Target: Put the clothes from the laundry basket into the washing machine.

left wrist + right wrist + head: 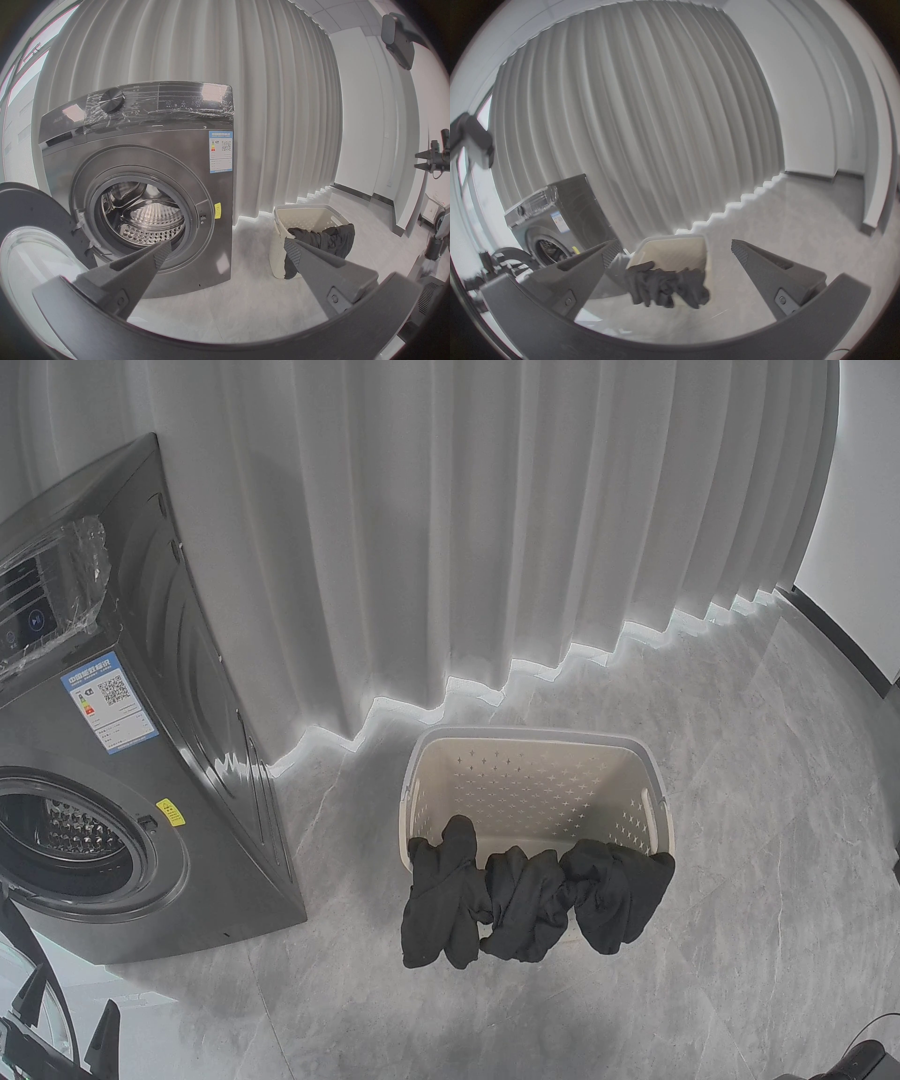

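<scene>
Floor [347, 969] separates washing machine [122, 847] from laundry basket [525, 742], clothes [525, 904] overhanging its rim.

The clothes [525, 899] hide the laundry basket's [534, 782] near rim.

Ahead of the left gripper's [227, 246] dark grey jaws are a dark grey washing machine [154, 187] bearing a blue-and-white label [220, 151] and a yellow sticker [217, 210], a cream laundry basket [525, 787] dotted with star-shaped holes, black clothes [328, 239], a grey pleated curtain [281, 117] and a grey marbled floor [253, 290].
</scene>
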Controlling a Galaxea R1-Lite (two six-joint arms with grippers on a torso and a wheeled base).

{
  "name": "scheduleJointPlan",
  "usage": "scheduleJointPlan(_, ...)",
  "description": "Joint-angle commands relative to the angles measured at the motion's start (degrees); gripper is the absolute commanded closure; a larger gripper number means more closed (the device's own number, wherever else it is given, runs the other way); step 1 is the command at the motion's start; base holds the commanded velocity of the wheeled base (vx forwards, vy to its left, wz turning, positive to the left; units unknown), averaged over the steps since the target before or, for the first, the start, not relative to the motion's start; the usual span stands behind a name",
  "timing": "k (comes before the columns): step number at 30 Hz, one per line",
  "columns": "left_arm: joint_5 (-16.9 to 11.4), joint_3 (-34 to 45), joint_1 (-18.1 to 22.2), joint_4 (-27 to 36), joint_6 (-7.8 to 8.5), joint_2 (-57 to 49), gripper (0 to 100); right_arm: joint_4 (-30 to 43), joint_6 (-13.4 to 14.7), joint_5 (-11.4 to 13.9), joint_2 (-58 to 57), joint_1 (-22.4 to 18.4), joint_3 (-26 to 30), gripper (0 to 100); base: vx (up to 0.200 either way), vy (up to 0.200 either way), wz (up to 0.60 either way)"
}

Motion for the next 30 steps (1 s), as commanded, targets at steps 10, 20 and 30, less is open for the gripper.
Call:
scheduleJointPlan(10,0.0,1.0,0.0,0.0,0.05,-1.0,0,-11.1,5.0,4.1,41.6,7.0,-2.8,0,0.000,0.000,0.00)
scheduleJointPlan(20,0.0,1.0,0.0,0.0,-0.04,-1.0,0,-11.3,4.5,4.1,49.7,8.1,-3.1,0,0.000,-0.160,0.00)
scheduleJointPlan(30,0.0,1.0,0.0,0.0,0.14,-1.0,0,-21.4,2.6,4.0,62.5,9.0,-2.9,0,0.000,-0.020,0.00)
